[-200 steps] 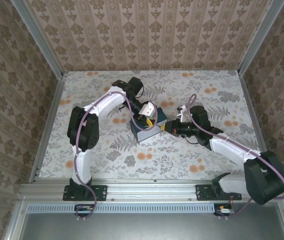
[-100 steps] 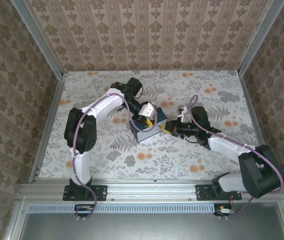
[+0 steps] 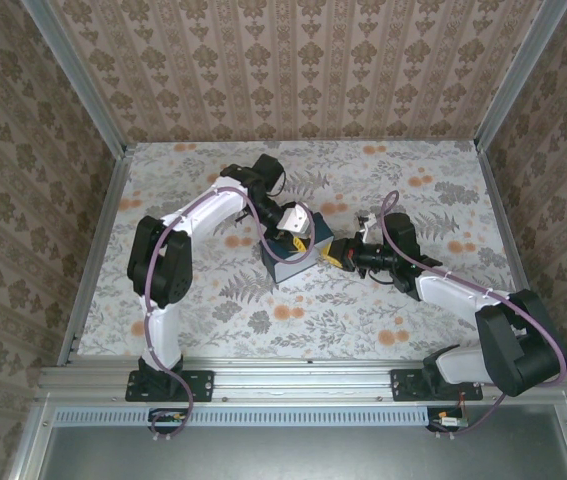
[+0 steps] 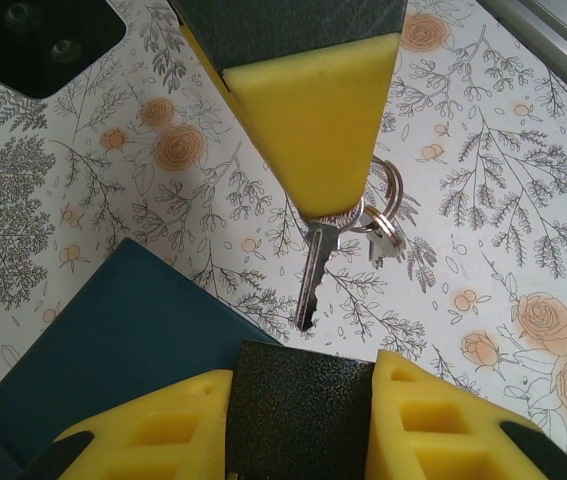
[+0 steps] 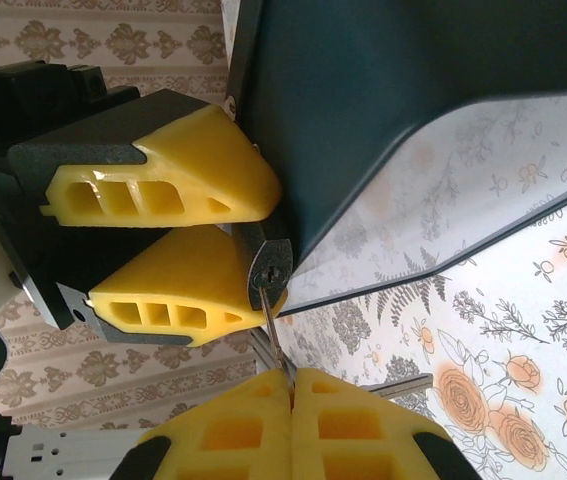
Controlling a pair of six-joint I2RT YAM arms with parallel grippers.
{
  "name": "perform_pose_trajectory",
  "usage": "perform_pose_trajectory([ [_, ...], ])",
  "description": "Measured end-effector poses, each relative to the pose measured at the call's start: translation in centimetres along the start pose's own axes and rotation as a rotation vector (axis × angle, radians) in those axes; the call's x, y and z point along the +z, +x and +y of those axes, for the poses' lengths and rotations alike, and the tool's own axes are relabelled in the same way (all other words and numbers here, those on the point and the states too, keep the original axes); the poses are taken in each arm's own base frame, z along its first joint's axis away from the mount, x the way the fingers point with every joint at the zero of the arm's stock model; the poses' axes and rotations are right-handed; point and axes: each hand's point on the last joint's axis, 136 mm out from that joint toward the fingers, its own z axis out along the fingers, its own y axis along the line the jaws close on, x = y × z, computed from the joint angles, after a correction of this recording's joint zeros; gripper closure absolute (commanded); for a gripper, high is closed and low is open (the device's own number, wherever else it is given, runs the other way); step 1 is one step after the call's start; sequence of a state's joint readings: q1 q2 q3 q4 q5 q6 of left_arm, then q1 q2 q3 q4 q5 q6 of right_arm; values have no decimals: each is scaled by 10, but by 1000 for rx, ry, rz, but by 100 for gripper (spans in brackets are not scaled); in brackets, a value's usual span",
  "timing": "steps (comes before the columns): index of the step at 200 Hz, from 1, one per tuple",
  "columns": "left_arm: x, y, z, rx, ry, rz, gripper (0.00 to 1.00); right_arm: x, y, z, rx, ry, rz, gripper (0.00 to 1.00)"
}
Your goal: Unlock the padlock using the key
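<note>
— What covers the table?
— A white cloth printed with orange flowers and grey ferns (image 3: 363, 320), with a dark blue rectangular box (image 3: 285, 268) at its centre.
— And around it?
— Brown damask wallpaper panels (image 3: 303, 70) at nine, twelve and three o'clock, and a silver aluminium rail (image 3: 293, 378) at six.

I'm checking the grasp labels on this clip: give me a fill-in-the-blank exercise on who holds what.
1. The right gripper is shut on the ___.
2. The left gripper clamps the ___.
3. What the right gripper holds points its tip at the ___.
4. Next to them stands a dark blue ___.
Answers: key; padlock; keyhole; box.
</note>
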State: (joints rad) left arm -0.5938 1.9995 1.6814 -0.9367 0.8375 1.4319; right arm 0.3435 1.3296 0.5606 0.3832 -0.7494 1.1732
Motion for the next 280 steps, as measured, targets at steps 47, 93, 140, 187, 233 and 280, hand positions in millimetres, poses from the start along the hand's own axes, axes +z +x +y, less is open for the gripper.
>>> perform_pose_trajectory([
  [47,0,0,0,2,-3,0,80,0,-1,2,1,-8,-3,100],
  [93,0,0,0,-1,-3,0,80,3,-2,-2,7,-2,-1,100],
  [140,0,0,0,-1,-3,0,80,5,-3,-4,8,-1,0,100],
  [187,0,0,0,2,-9,4,80,6,-3,-5,12,0,1,100],
  [233,0,0,0,7,-20,2,79,8,-3,-2,24,-19,11,100],
  [280,-2,2,1,3,-31,5,79,11,-3,-2,48,-30,20,100],
])
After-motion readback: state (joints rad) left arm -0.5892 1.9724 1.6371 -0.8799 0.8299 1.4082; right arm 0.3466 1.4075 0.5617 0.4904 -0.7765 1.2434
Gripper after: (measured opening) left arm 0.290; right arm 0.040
